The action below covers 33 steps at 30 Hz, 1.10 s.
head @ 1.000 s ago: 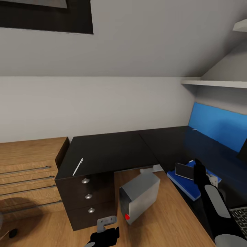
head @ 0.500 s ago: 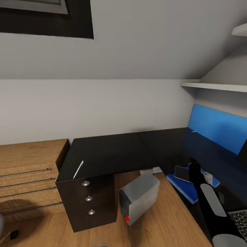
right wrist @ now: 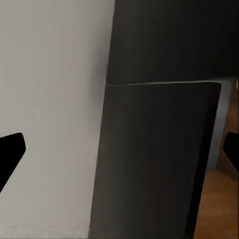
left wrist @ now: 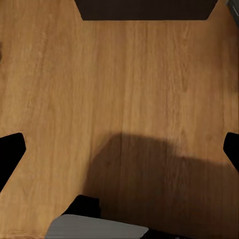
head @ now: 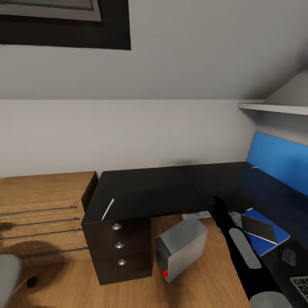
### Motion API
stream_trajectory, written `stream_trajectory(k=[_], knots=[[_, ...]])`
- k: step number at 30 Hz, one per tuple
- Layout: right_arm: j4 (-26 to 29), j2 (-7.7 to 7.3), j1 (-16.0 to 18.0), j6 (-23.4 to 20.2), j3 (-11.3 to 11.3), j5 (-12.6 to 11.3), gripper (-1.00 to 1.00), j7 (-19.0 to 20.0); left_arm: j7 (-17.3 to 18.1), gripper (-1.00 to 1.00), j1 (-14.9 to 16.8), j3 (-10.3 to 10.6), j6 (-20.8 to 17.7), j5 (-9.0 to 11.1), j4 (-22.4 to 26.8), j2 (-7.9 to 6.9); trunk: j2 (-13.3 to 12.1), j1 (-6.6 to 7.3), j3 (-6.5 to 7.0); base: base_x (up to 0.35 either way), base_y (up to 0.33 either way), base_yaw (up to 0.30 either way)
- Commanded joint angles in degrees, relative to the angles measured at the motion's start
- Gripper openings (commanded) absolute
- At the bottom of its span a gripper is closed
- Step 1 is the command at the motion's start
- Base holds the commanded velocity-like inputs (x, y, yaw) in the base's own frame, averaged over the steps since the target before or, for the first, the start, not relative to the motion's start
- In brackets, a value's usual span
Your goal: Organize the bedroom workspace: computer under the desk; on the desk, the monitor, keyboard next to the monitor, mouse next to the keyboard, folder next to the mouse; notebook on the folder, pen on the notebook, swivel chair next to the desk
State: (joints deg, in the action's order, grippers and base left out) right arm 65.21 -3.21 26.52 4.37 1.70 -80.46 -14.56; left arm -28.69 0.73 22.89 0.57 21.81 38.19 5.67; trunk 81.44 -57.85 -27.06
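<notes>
While both fingertips stay wide apart, the right tool [right wrist: 119, 149] grips nothing.

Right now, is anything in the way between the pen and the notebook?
Nothing on the desk top blocks it. The pen lies near the desk's left end, the notebook on the folder; the robot's right arm rises between them.
</notes>
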Motion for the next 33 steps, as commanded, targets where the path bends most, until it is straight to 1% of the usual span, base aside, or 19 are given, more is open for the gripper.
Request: stream_trajectory(k=[1,2,3,4,5,6,8,9,10,12,16,18,24,25,26,27,33], knots=[[0.09,0.02,0.02,0.37,-1.84,-0.29,1.0,-0.79,-0.42,1.0,0.06,0.33,0.23,0.4,-0.87,-0.08,0.04,0.0,-0.06,0.0,0.0,0.233],[0.12,0.08,0.02,0.37,-3.49,0.04,1.0,-1.28,-0.38,1.0,0.06,0.33,0.62,0.35,-1.54,-0.1,0.04,0.0,-0.06,0.0,0.0,0.204],[0.15,0.11,0.02,0.37,-4.31,0.23,1.0,-1.49,-0.39,1.0,0.06,0.32,0.9,0.33,-1.79,-0.1,0.04,0.0,-0.06,0.0,0.0,0.179],[0.34,0.15,0.02,0.37,-6.0,0.75,1.0,-1.87,-0.36,1.0,0.06,0.32,1.65,0.3,-2.17,-0.11,0.04,0.0,-0.06,0.0,0.0,0.119],[1.53,0.15,0.02,0.32,-9.18,1.94,1.0,-2.6,-0.36,1.0,0.06,0.31,2.87,0.28,-2.51,-0.11,0.04,0.0,-0.06,0.0,0.0,0.061],[3.0,0.12,0.02,0.28,-11.88,3.1,1.0,-3.3,-0.36,1.0,0.06,0.31,3.5,0.27,-2.63,-0.1,0.04,0.0,-0.06,0.0,0.0,0.039],[5.89,0.08,0.02,0.27,-18.02,5.98,1.0,-4.73,-0.38,1.0,0.06,0.31,4.19,0.28,-2.77,-0.1,0.04,0.0,-0.06,0.0,0.0,0.02],[6.35,0.07,0.02,0.29,-19.43,6.72,1.0,-4.99,-0.39,1.0,0.06,0.31,4.29,0.29,-2.78,-0.09,0.04,0.0,-0.06,0.0,0.0,0.013],[7.32,0.06,0.01,0.33,-22.84,8.74,1.0,-5.55,-0.39,1.0,0.06,0.31,4.49,0.29,-2.82,-0.05,0.04,0.0,-0.06,0.0,0.0,0.007],[7.9,0.05,0.01,0.35,-24.79,10.1,1.0,-5.81,-0.4,1.0,0.06,0.31,4.59,0.31,-2.84,-0.03,0.04,0.0,-0.06,0.0,0.0,0.004],[8.46,0.03,0.01,0.38,-26.47,11.17,1.0,-5.72,-0.4,1.0,0.06,0.31,4.68,0.33,-2.85,-0.04,0.04,0.0,-0.06,0.0,0.0,0.001],[8.73,0.17,0.02,0.26,-27.01,11.02,1.0,-5.64,-0.4,1.0,0.06,0.31,4.69,0.34,-2.86,-0.04,0.04,0.0,-0.06,0.0,0.0,0.0],[9.75,0.22,-0.02,0.08,-27.26,10.84,1.0,-4.68,-0.4,1.0,0.06,0.31,4.79,0.34,-2.86,-0.04,0.04,0.0,-0.06,0.008,0.027,0.0],[9.76,0.24,-0.03,0.11,-27.27,10.8,1.0,-4.74,-0.4,1.0,0.06,0.31,4.79,0.38,-2.86,-0.04,0.04,0.0,-0.06,0.077,0.234,0.0],[9.46,1.15,-0.02,0.19,-27.21,10.88,1.0,-4.97,-0.46,1.0,0.06,0.24,4.84,0.42,-2.86,-0.05,0.04,0.0,-0.05,0.1,0.305,0.042],[9.36,1.33,-0.03,0.23,-27.2,10.91,1.0,-5.0,-0.47,1.0,0.06,0.23,4.86,0.42,-2.86,-0.09,0.04,0.0,-0.02,0.099,0.311,0.117],[9.16,1.51,-0.04,0.31,-27.19,11.05,1.0,-5.11,-0.49,1.0,0.06,0.22,4.81,0.43,-2.86,-0.12,0.04,0.0,0.14,0.092,0.284,0.189]])
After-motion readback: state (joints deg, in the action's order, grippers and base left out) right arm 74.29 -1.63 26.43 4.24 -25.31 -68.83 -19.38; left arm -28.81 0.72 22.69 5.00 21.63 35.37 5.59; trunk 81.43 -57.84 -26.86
